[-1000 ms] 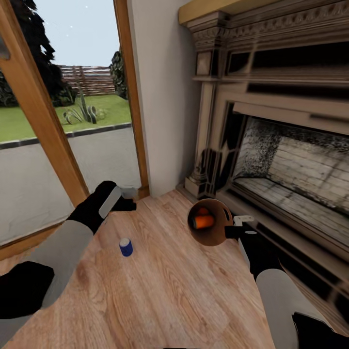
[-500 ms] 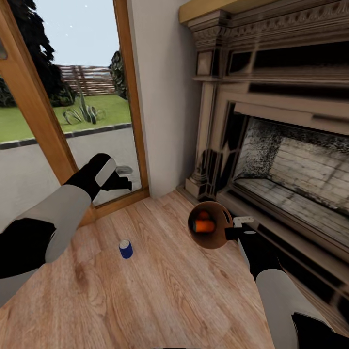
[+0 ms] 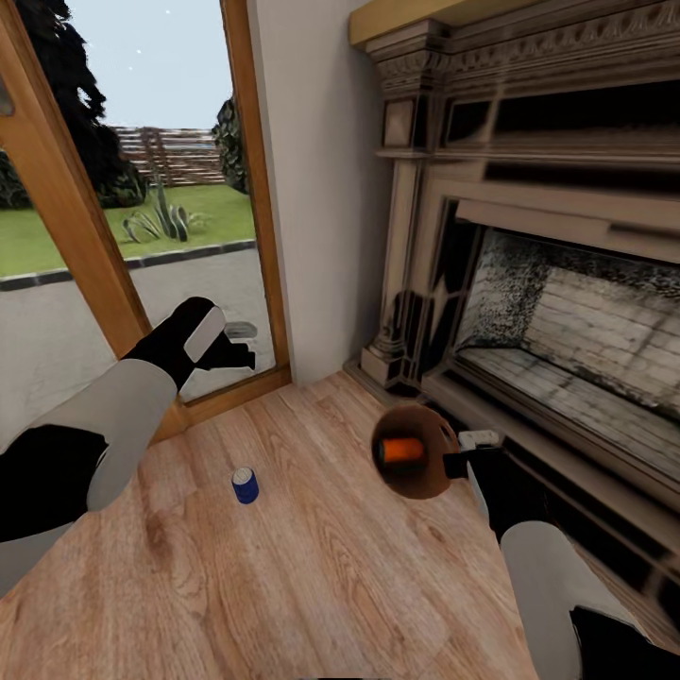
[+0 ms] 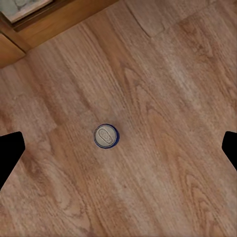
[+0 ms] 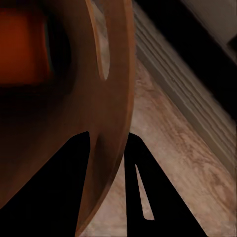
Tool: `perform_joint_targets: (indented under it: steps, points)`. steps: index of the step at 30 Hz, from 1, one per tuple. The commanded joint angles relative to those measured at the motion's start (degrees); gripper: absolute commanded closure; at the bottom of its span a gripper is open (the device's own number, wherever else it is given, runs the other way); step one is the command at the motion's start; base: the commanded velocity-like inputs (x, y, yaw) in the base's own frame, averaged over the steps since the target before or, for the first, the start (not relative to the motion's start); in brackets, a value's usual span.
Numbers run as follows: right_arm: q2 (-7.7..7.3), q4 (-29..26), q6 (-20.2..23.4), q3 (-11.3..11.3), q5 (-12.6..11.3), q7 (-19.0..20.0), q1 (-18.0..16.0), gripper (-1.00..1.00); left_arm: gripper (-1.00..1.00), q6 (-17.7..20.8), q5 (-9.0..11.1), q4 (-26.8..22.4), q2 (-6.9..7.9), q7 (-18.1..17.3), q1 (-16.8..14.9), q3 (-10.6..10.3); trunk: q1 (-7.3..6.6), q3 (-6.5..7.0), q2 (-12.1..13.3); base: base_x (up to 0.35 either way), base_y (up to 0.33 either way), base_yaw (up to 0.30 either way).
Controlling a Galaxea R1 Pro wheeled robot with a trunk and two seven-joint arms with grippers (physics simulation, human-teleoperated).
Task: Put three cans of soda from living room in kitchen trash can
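Right pincer point(image 3: 457, 451) clamps the bin's point(image 3: 420, 484) rim — an orange can point(image 3: 401, 450) inside; left pincer point(image 3: 238, 345), spread open, hovers above the blue can point(image 3: 246, 484).

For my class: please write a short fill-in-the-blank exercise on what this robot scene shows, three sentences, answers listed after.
1. The blue can stands upright on the wooden ____.
2. The right gripper grips the rim of the ____.
3. Inside the bin lies a can coloured ____.

Missing words: floor; bin; orange
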Motion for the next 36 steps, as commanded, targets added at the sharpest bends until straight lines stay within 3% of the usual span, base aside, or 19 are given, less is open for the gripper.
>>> perform_joint_targets:
  steps: [1,2,3,6,8,10,12,13,15,16,17,20,24,27,36]
  points:
    - [0.24,-1.99,7.30,0.22,-0.62,0.14,-0.71,1.00,-1.00,0.00,0.03,0.00,-0.04,0.01,0.00,0.04,-0.01,0.01,-0.01,0.000,0.000,0.000]
    - [0.31,-2.53,9.92,0.29,-0.59,0.13,-1.21,1.00,-1.00,0.00,0.06,0.01,-0.03,0.04,0.00,0.05,-0.01,0.01,-0.01,0.000,0.000,0.000]
    - [0.40,-3.35,15.42,0.44,-0.49,0.11,-2.66,1.00,-1.00,0.00,0.06,0.05,-0.03,0.07,0.00,0.04,-0.01,0.01,-0.01,0.000,0.000,0.000]
    - [0.47,-4.15,23.88,0.67,0.19,0.03,-6.56,1.00,-1.00,0.00,0.03,0.20,-0.06,0.10,0.00,0.05,-0.01,0.01,-0.01,0.000,0.000,0.000]
    - [0.47,-3.93,26.76,0.60,1.08,-0.15,-9.46,1.00,-1.00,0.00,-0.01,0.24,-0.07,0.11,0.00,0.05,-0.01,0.01,-0.01,0.000,0.000,0.000]
    - [0.37,-1.91,27.00,0.35,1.94,-0.31,-13.73,1.00,-1.00,0.00,-0.12,0.28,-0.12,0.12,0.00,0.02,-0.01,0.01,-0.01,0.000,0.000,0.000]
    - [0.02,2.30,27.00,0.14,2.27,-0.38,-18.64,1.00,-1.00,0.00,-0.17,0.31,-0.14,0.12,0.00,-0.04,-0.01,0.01,-0.01,0.000,0.000,0.000]
    - [-0.65,9.71,27.00,0.01,2.43,-0.43,-24.90,1.00,-1.00,0.00,-0.22,0.32,-0.19,0.12,0.00,-0.06,-0.01,0.01,-0.01,0.000,0.000,0.000]
    - [-1.27,15.75,27.00,-0.04,2.46,-0.47,-29.58,1.00,-1.00,0.00,-0.24,0.31,-0.21,0.15,0.00,-0.08,-0.01,0.01,-0.01,0.000,0.000,0.000]
    - [-1.80,21.77,27.00,-0.10,2.47,-0.71,-34.39,1.00,-1.00,0.00,-0.26,0.32,-0.26,0.17,0.00,-0.08,-0.01,0.01,-0.01,0.000,0.000,0.000]
    - [-2.12,27.24,27.00,-0.17,2.44,-1.77,-39.20,1.00,-1.00,0.00,-0.26,0.32,-0.29,0.19,0.00,-0.09,-0.01,0.01,-0.01,0.000,0.000,0.000]
    - [-2.55,36.05,27.00,-1.09,2.21,-6.40,-48.97,1.00,-1.00,0.00,-0.27,0.28,-0.35,0.20,0.00,-0.17,-0.01,0.01,-0.01,0.000,0.000,0.000]
    - [-2.77,39.15,27.00,-1.78,2.17,-8.72,-54.07,1.00,-1.00,0.00,-0.28,0.32,-0.40,0.22,0.00,-0.26,-0.01,0.01,-0.01,0.000,0.000,0.000]
    - [-3.95,40.20,27.00,-1.61,2.23,-9.48,-56.38,1.00,-1.00,0.00,-0.28,0.29,-0.48,0.27,0.00,-0.42,-0.01,0.01,-0.01,0.000,0.000,0.000]
    - [-5.29,40.67,27.00,-1.14,2.25,-9.83,-57.00,1.00,-1.00,0.00,-0.36,0.41,-0.56,0.32,0.00,-0.53,0.02,-0.21,-0.02,0.000,0.000,0.000]
